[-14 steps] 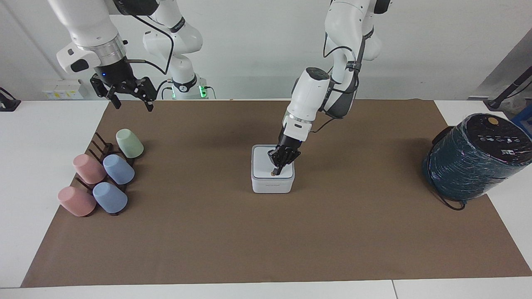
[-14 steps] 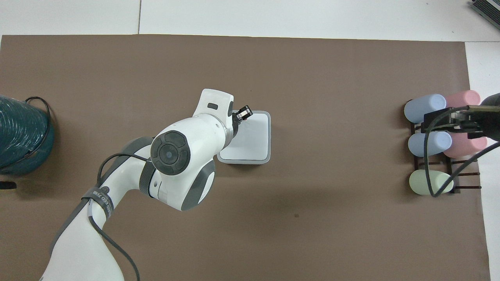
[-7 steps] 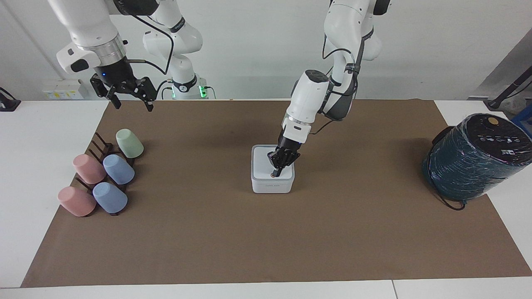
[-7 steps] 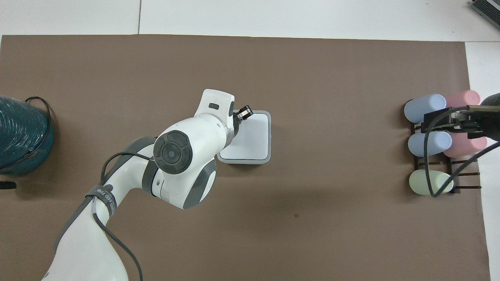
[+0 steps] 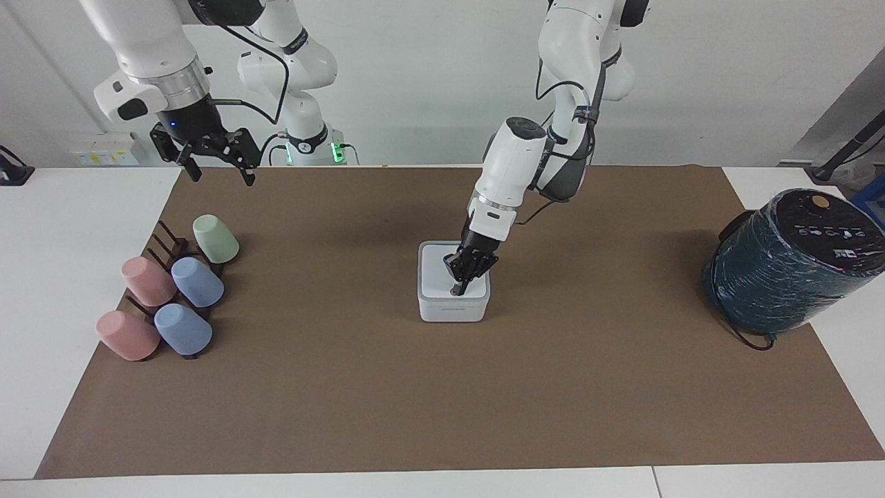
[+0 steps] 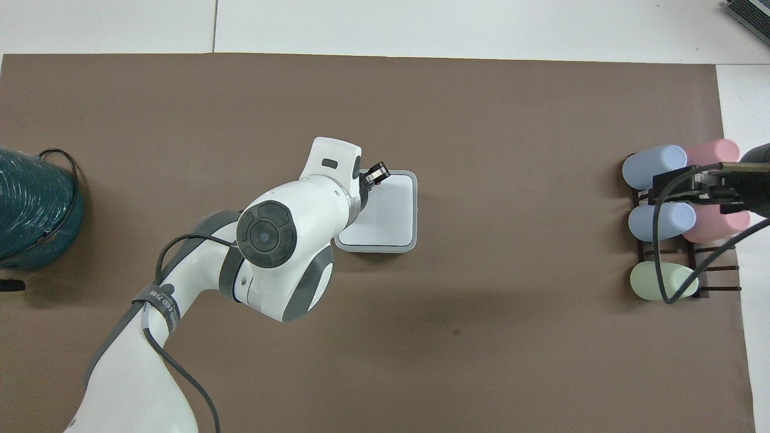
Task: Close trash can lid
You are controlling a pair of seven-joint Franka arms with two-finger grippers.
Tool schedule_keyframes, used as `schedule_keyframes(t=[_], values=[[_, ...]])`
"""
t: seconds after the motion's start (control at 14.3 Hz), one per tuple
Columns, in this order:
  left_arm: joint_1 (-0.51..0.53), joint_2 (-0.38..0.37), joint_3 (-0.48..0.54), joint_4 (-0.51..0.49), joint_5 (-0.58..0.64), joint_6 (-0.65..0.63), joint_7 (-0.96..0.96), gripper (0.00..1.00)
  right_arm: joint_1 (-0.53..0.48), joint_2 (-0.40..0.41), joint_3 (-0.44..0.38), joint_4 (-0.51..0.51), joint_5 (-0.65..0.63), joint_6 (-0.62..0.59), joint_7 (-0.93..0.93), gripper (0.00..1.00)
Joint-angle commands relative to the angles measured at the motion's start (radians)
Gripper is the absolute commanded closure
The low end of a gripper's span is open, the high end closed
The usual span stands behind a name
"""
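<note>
The small white trash can [image 5: 453, 309] stands in the middle of the brown mat; it also shows in the overhead view [image 6: 391, 213]. Its white lid [image 5: 437, 268] lies flat on top of the can. My left gripper [image 5: 458, 287] is shut, and its tips press down on the lid at the edge farther from the robots, where the orange dot is. In the overhead view the left gripper [image 6: 376, 175] is partly hidden by the arm. My right gripper [image 5: 218, 169] is open and empty, and waits in the air above the cup rack.
A dark rack [image 5: 166, 249] with several pastel cups lying on it sits at the right arm's end of the mat. A large dark teal cylinder [image 5: 792, 266] with a black cable stands at the left arm's end.
The left arm's wrist has shifted slightly while its tips stay on the lid. The lid stays flat. The right arm has not moved.
</note>
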Motion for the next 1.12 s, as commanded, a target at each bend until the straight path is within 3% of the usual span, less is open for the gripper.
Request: schedule_keyframes(t=[0.0, 0.28, 0.49, 0.77, 1.05], values=[[0.052, 0.023, -0.001, 0.151, -0.007, -0.201, 0.012, 0.98, -0.012, -0.021, 0.005, -0.025, 0.02, 0.015, 0.011, 0.0], [0.135, 0.002, 0.004, 0.312, -0.002, -0.514, 0.037, 0.98, -0.012, -0.021, 0.005, -0.025, 0.022, 0.015, 0.011, 0.0], [0.217, -0.023, 0.007, 0.404, -0.002, -0.758, 0.17, 0.98, -0.012, -0.021, 0.005, -0.025, 0.02, 0.015, 0.011, 0.0], [0.349, -0.141, 0.007, 0.393, -0.005, -0.929, 0.418, 0.97, -0.012, -0.021, 0.005, -0.025, 0.02, 0.015, 0.011, 0.0], [0.443, -0.19, 0.005, 0.389, 0.056, -1.073, 0.665, 0.91, -0.012, -0.021, 0.005, -0.025, 0.022, 0.015, 0.011, 0.0]])
